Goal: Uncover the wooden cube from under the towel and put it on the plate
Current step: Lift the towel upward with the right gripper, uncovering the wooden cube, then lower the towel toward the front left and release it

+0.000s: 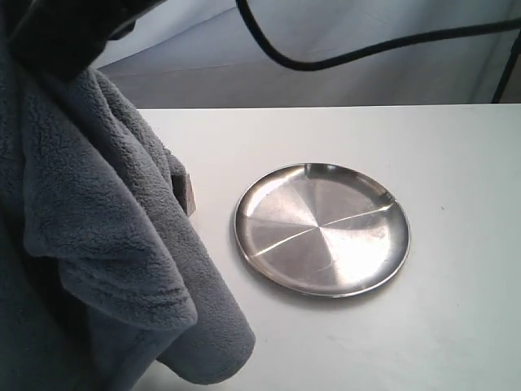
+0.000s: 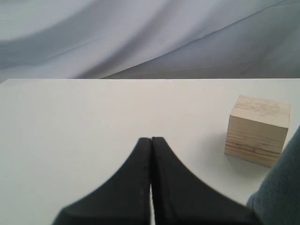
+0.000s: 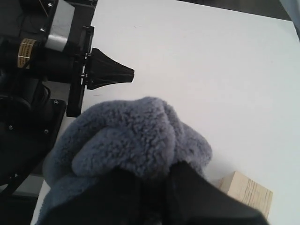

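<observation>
**Figure.** One towel (image 1: pixel 106 228), one wooden cube (image 2: pixel 258 131), one plate (image 1: pixel 321 228) and two hands, on a white counter (image 1: pixel 464 326).

*Exterior view:* the dark grey towel hangs in heavy folds at the left, below a dark shape in the upper corner. The steel plate lies bare at centre, apart from the cloth. Only a brown sliver of the cube shows at the towel's edge. The plate appears in this view alone.

*Left wrist view:* the left hand (image 2: pixel 151 140) has its two black fingers pressed together, gripping nothing, over open counter. The whole cube shows here, standing uncovered on the counter to one side of the hand, with a towel corner just beside it.

*Right wrist view:* the right hand (image 3: pixel 163 185) is clamped on a bunched fold of the towel. One part of the cube shows past the cloth, on the counter and not on the plate. The left hand shows from outside, tips together.
</observation>
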Motion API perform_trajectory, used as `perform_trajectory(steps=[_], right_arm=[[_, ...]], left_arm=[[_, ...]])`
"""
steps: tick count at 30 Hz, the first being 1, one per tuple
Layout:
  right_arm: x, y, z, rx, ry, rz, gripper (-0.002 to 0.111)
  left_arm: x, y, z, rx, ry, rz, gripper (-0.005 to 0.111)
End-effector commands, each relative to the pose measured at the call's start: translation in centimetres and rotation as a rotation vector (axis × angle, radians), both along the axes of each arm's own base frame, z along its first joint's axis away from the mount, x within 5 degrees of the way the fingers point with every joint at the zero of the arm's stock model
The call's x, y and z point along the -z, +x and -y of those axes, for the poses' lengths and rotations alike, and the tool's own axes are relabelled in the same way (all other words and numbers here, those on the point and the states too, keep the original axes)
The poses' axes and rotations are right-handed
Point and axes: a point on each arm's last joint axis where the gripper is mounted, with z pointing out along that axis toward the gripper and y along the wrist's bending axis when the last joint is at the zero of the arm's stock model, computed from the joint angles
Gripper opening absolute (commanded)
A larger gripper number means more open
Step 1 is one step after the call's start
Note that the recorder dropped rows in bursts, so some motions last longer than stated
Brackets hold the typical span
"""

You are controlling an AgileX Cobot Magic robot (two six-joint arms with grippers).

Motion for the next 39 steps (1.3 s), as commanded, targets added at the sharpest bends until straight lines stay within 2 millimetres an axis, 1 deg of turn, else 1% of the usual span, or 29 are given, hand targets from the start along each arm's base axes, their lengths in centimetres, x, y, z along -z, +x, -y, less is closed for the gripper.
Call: perform_trajectory(steps=[1,5,7,10,16,18,21,25,29,30,33,36,39], right_arm=[[-0.1,0.0,0.1,0.026,0.001,-0.018,0.0],[2.0,-0.1,-1.0,0.006,-0.05,-0.061,0.0],[3.6,-0.4,-1.9,-0.012,-0.091,-0.087,0.0],[5.9,-0.5,-2.9,-0.04,-0.173,-0.074,0.0],[10.9,1.1,-3.5,0.009,-0.4,-0.002,0.0],[12.2,1.4,-3.7,0.013,-0.439,-0.017,0.0],[13.9,1.0,-4.3,-0.007,-0.435,-0.112,0.0],[16.0,0.0,-5.5,-0.085,-0.4,-0.237,0.0],[18.5,-0.6,-6.5,-0.126,-0.44,-0.281,0.0],[19.0,-0.4,-6.6,-0.129,-0.453,-0.279,0.0],[21.5,0.1,-7.1,-0.126,-0.509,-0.293,0.0],[24.3,0.9,-7.3,-0.121,-0.588,-0.271,0.0],[28.3,1.4,-7.8,-0.119,-0.654,-0.309,0.0]], left_arm=[[-0.1,0.0,0.0,0.003,-0.009,0.009,0.0],[-0.1,0.0,0.0,0.004,-0.007,0.009,0.0],[-0.1,0.0,0.0,0.004,-0.007,0.009,0.0],[-0.1,0.0,0.0,0.004,-0.007,0.009,0.0],[-0.1,0.0,0.0,0.003,-0.01,0.009,0.0],[-0.1,0.0,0.0,0.003,-0.01,0.009,0.0],[-0.1,0.0,0.0,0.003,-0.01,0.009,0.0],[-0.1,0.0,0.0,0.003,-0.01,0.009,0.0],[-0.1,0.0,0.0,0.003,-0.008,0.009,0.0],[-0.1,0.0,0.0,0.003,-0.008,0.009,0.0],[-0.1,0.0,0.0,0.003,-0.008,0.009,0.0],[-0.1,0.0,0.0,0.003,-0.008,0.009,0.0],[-0.1,0.0,0.0,0.003,-0.01,0.009,0.0]])
